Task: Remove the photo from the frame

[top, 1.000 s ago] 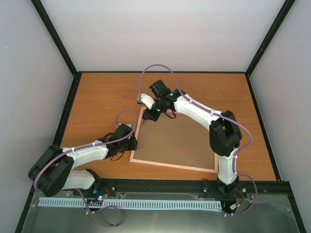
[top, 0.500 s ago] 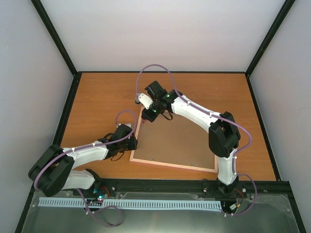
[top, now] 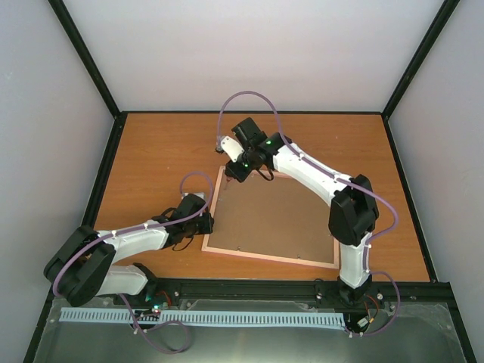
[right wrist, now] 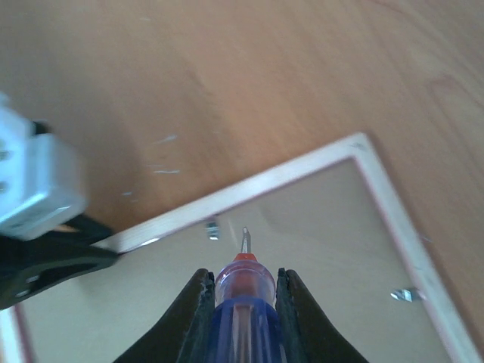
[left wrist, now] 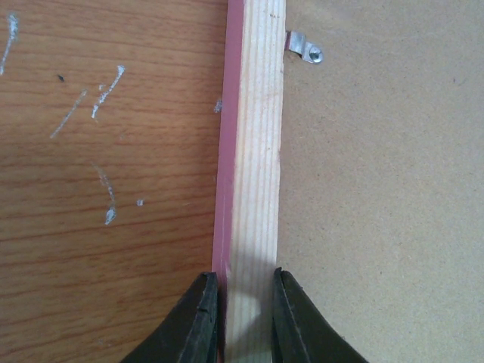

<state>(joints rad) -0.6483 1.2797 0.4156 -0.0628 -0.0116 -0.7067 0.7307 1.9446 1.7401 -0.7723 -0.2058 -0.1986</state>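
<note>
The pink frame (top: 272, 219) lies face down, its brown board back (left wrist: 378, 189) up. The photo is hidden under the board. My left gripper (top: 206, 223) is shut on the frame's left rail (left wrist: 253, 151), one finger on each side of the wood (left wrist: 246, 299). My right gripper (top: 231, 171) is shut on the purple-handled screwdriver (right wrist: 243, 302) over the frame's far-left corner (right wrist: 361, 144). The screwdriver's tip (right wrist: 245, 238) points at the board just beside a small metal clip (right wrist: 212, 228).
More metal clips hold the board: one by the left rail (left wrist: 305, 49), one near the far rail (right wrist: 407, 294). The wooden table (top: 159, 159) is ringed by a black rail and grey walls. My left arm's white wrist (right wrist: 34, 185) shows beside the frame.
My right gripper has moved the screwdriver a little up, right and farther. The left gripper and the frame have not moved.
</note>
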